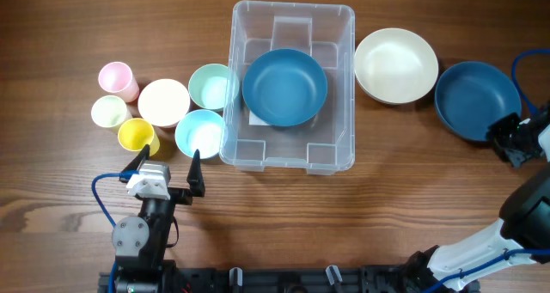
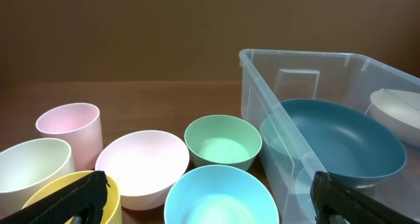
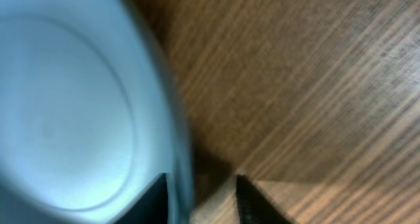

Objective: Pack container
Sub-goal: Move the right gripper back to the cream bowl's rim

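The container [image 1: 293, 4] is sitting upright on the table [image 1: 69, 35] at the upper middle of the overhead view. In my left wrist view it is filling the right side [image 2: 275, 112].

At the far left of the overhead view a pink cup [image 1: 118, 80] is standing above a pale cup [image 1: 109, 111] and a yellow cup [image 1: 137, 135], all close together. Just right of them a white bowl [image 1: 163, 102] is sitting. Right of it come a mint bowl [image 1: 212, 87] and a light blue bowl [image 1: 200, 133], both right against the container's left wall.

Below this group, in the lower left of the frame, I am holding my left gripper [image 1: 169, 155] with its jaws spread wide. It is gripping nothing, and one fingertip is lying near the yellow cup and the other near the light blue bowl.

Inside the container a big blue bowl [image 1: 284, 87] is resting on the floor, open side up.

Right of the container a cream bowl [image 1: 396, 65] is sitting just beside the wall. A navy bowl [image 1: 474, 100] is sitting next to it.

At the right edge of the frame my right gripper [image 1: 507, 143] is meeting the navy bowl's rim. In my right wrist view [image 3: 197, 184] its jaws are straddling that rim, one finger inside the bowl [image 3: 72, 119] and one outside over the wood. The view is blurred, so I cannot tell whether they are pinching it.
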